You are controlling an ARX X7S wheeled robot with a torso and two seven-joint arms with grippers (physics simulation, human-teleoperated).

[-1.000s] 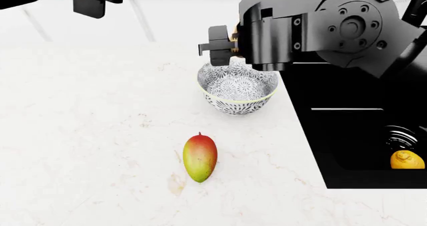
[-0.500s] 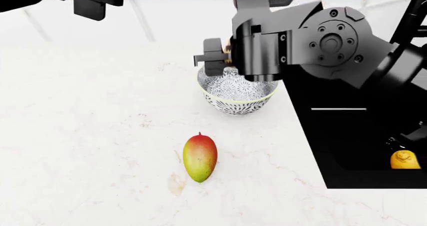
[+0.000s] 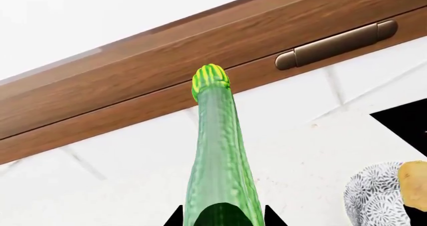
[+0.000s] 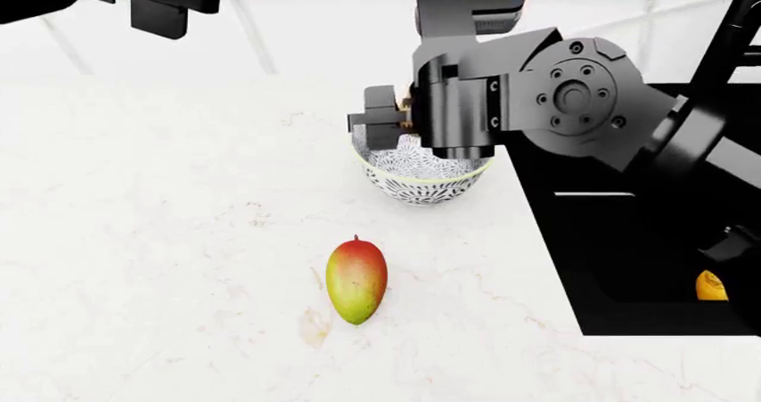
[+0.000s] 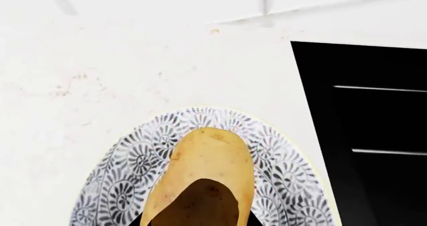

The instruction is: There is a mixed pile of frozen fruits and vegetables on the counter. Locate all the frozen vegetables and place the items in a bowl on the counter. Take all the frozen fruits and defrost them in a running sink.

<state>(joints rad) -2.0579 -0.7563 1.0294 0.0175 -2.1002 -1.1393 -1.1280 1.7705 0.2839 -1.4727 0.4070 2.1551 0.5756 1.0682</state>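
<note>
We've got the right gripper [image 5: 193,221] pinching the potato [image 5: 203,178] over the bowl [image 4: 422,177]; left gripper [image 3: 220,221] clamps the cucumber [image 3: 219,161]; mango [image 4: 355,280] at six o'clock.

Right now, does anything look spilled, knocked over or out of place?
Nothing stands out. The bowl sits upright on the counter, the mango lies intact beside it, and the lemon is in the sink.

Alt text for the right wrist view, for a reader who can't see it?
A tan potato, gripped in the right tool, hangs directly above the patterned bowl on the white counter. The black sink lies beside the bowl.
</note>
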